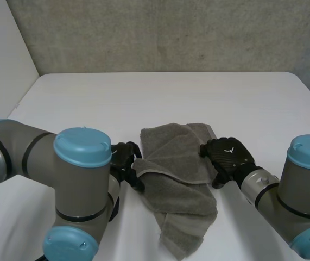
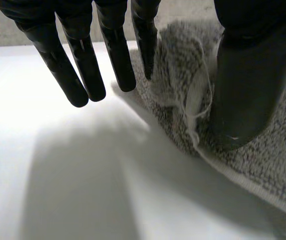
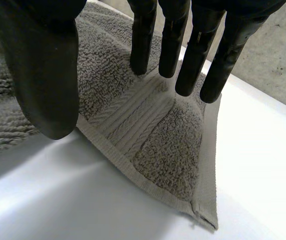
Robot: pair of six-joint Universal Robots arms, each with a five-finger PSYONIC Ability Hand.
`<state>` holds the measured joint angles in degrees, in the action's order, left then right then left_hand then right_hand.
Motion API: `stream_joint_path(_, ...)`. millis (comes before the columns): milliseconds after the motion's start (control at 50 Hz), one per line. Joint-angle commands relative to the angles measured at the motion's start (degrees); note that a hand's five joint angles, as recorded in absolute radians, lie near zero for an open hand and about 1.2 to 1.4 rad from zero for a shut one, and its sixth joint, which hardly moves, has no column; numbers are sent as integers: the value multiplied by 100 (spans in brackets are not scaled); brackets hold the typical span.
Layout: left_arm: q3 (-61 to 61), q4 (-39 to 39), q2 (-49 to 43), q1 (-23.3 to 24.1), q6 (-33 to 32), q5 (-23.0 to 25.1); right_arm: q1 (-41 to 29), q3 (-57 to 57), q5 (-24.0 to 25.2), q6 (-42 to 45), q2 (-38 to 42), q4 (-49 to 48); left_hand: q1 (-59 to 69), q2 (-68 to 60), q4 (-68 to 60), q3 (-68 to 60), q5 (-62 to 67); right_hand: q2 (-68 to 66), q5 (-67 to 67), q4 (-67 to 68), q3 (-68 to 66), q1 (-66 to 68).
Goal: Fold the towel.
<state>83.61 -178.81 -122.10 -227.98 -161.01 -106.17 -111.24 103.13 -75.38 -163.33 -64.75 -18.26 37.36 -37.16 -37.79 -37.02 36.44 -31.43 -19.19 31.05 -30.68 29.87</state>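
Note:
A grey towel lies crumpled and partly doubled over near the table's front middle. My left hand is at its left edge. In the left wrist view the thumb presses on the towel's hem, and the straight fingers point down beside a raised fold, most of them over bare table; this hand is open. My right hand is at the towel's right edge. Its straight fingers touch a flat corner of the towel near the woven band, with the thumb just above the hem; it is open too.
The white table stretches far behind the towel to a grey wall. Both forearms come in low over the table's front edge, one on each side of the towel.

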Motion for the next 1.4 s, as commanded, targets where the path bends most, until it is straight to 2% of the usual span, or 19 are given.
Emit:
stream_joint_path(20,-248,-49,-515,25,-1,-9,-73,-258,-56,-6,393,-195,-462,441,504,427,-1369,-2,-226,40,-76,158)
stream_joint_path(100,-407,-40,-701,34,-10,-26,-170,-486,-82,-24,577,-204,-225,205,268,191,-1133,-437,-661,476,-512,593)
stream_joint_path(140,-556,-40,-815,43,-10,-53,-179,-548,-73,-50,648,-204,1329,-1349,-1286,-1364,421,-775,-999,814,-850,931)
stream_joint_path(160,-556,-40,-815,43,-10,-53,-179,-609,-73,-94,717,-204,1339,-1359,-1296,-1374,431,-1691,-1915,1730,-1766,1847)
stream_joint_path(180,-635,-40,-832,43,-18,-70,-170,-679,-73,-138,753,-213,2588,-2608,-2545,-2623,1680,-3233,-3457,3271,-3307,3389)
stream_joint_path(200,-635,-40,-833,43,-18,-70,-170,-680,-73,-138,753,-213,2601,-2621,-2558,-2635,1693,-3248,-3472,3286,-3323,3404)
stream_joint_path(220,-740,-40,-824,43,-36,-88,-144,-776,-91,-216,753,-247,3800,-3820,-3757,-3834,2892,-4497,-4721,4535,-4572,4653)
stream_joint_path(240,-880,-40,-780,26,-53,-97,-143,-777,-91,-217,753,-248,4259,-4279,-4217,-4294,3352,-4510,-4734,4548,-4584,4666)
stream_joint_path(320,-1339,-5,-666,-54,-80,-105,-117,-1485,-248,-313,491,-301,4264,-4284,-4221,-4298,3356,-4857,-5081,4895,-4932,5013)
stream_joint_path(420,-2569,66,-314,-150,-607,-105,-99,-2640,-319,-384,-143,-301,4264,-4284,-4221,-4298,3356,-4857,-5081,4895,-4932,5013)
stream_joint_path(520,-4831,39,-261,-396,-2229,-44,-91,-3730,-539,-762,-460,-468,4264,-4284,-4221,-4298,3356,-4857,-5081,4895,-4932,5013)
stream_joint_path(600,-5843,39,-358,-397,-2986,-26,-82,-4230,-609,-1051,-687,-923,4264,-4284,-4221,-4298,3356,-4857,-5081,4895,-4932,5013)
stream_joint_path(700,-6392,110,-446,-379,-3640,-44,-82,-4188,-469,-1043,-846,-540,4264,-4284,-4221,-4298,3356,-4857,-5081,4895,-4932,5013)
stream_joint_path(800,-5918,409,-340,-353,-3657,-70,-100,-3714,-127,-1043,-846,181,4264,-4284,-4221,-4298,3356,-4857,-5081,4895,-4932,5013)
stream_joint_path(960,-3703,769,143,-405,-3525,-44,-117,-2362,304,-1026,-881,859,4264,-4284,-4221,-4298,3356,-4396,-4620,4434,-4470,4552)
stream_joint_path(1060,-1756,226,415,-379,-3201,-18,-117,-1506,349,-1017,-873,930,4264,-4284,-4221,-4298,3356,-3955,-4179,3993,-4029,4111)
stream_joint_path(1160,-639,-223,477,-309,-3130,-9,-91,-961,366,-982,-776,930,4264,-4284,-4221,-4298,3356,-3383,-3607,3421,-3457,3539)
stream_joint_path(1220,-250,-443,486,-186,-3130,0,-64,-724,366,-911,-688,921,4264,-4284,-4221,-4298,3356,-3265,-3489,3303,-3339,3421)
stream_joint_path(1400,-73,-576,609,-54,-3077,-18,-73,-522,322,-683,-460,921,4264,-4284,-4221,-4298,3356,-1263,-1487,1302,-1338,1419)
